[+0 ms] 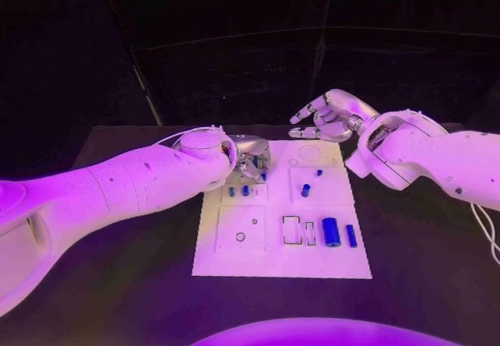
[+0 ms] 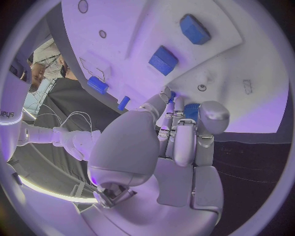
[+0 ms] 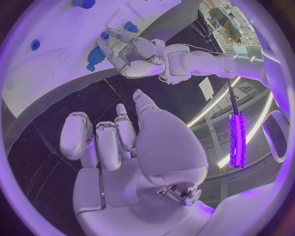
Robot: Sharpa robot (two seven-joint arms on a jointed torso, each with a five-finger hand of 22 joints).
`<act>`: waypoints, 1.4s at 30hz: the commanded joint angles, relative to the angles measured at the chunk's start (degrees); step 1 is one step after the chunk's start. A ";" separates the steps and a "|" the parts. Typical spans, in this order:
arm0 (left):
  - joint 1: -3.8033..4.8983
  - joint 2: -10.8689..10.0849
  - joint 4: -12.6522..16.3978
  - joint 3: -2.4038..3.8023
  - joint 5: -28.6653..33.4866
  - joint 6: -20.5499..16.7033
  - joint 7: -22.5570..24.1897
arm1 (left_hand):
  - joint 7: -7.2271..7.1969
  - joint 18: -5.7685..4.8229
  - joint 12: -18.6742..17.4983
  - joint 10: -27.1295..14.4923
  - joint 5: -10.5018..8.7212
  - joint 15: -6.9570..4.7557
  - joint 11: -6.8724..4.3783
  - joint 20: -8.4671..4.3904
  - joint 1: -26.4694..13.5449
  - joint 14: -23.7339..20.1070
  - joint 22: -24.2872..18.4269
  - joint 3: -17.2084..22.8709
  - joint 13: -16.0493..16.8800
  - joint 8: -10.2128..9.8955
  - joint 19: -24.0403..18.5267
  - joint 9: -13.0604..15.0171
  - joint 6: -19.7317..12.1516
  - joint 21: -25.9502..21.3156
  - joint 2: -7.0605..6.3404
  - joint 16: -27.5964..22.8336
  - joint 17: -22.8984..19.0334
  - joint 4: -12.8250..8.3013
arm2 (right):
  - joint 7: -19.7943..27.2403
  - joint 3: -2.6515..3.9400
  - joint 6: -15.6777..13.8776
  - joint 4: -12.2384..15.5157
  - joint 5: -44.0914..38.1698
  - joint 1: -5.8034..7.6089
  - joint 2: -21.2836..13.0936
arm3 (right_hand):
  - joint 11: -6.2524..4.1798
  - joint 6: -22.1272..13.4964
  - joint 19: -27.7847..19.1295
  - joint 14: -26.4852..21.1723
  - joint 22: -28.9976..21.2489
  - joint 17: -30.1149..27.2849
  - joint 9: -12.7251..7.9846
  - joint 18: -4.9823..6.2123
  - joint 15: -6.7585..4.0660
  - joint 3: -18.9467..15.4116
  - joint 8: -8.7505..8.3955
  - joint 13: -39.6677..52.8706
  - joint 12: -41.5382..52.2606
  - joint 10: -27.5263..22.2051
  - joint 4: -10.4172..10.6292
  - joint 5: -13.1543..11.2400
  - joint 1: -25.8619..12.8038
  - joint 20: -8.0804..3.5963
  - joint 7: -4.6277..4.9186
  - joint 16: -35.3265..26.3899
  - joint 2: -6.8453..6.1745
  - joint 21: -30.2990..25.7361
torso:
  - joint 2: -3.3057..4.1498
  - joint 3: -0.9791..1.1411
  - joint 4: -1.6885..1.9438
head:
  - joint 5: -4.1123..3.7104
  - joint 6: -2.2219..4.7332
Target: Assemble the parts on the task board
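Left hand worked at the far-left corner of the white rectangular task board while the right hand waited beyond its far edge.

The left hand point(image 1: 247, 156) was bent down over the white rectangular task board point(image 1: 254, 258) on the black table point(image 1: 122, 304), its fingers point(image 2: 184, 142) curled together around a small blue cylindrical part point(image 2: 191, 111) at their tips; in the left wrist view it looked pinched, though the contact itself was partly hidden. That part sat directly under the fingertips, so the left hand was clearly the nearer one. The right hand point(image 1: 328, 116) hovered above the table past the board's far edge, fingers loosely curled with nothing in them. A larger blue cylinder point(image 1: 331, 231) lay near the board's near-right corner, its long axis running near to far, well apart from both hands.
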 commanded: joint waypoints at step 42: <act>-0.47 -7.23 7.72 3.36 5.56 -7.39 1.40 | 0.16 -1.82 -5.21 6.83 -0.28 -0.60 -0.55 -0.36 -0.98 1.42 3.35 9.81 -2.73 -2.03 1.85 -1.78 4.59 3.28 0.93 0.71 -1.36 -2.47 | 0.40 0.05 -0.29 -0.36 0.01 0.11 -0.14 | -0.14 -0.16 0.12 3.08 -0.02 1.29 0.01 0.32 -0.35 -0.29 0.32 0.03 0.16 -0.20 -0.24 0.25 0.62 0.03 -0.01 -0.20 0.03 -0.17 | -0.09 0.01 0.16 | -0.70 0.64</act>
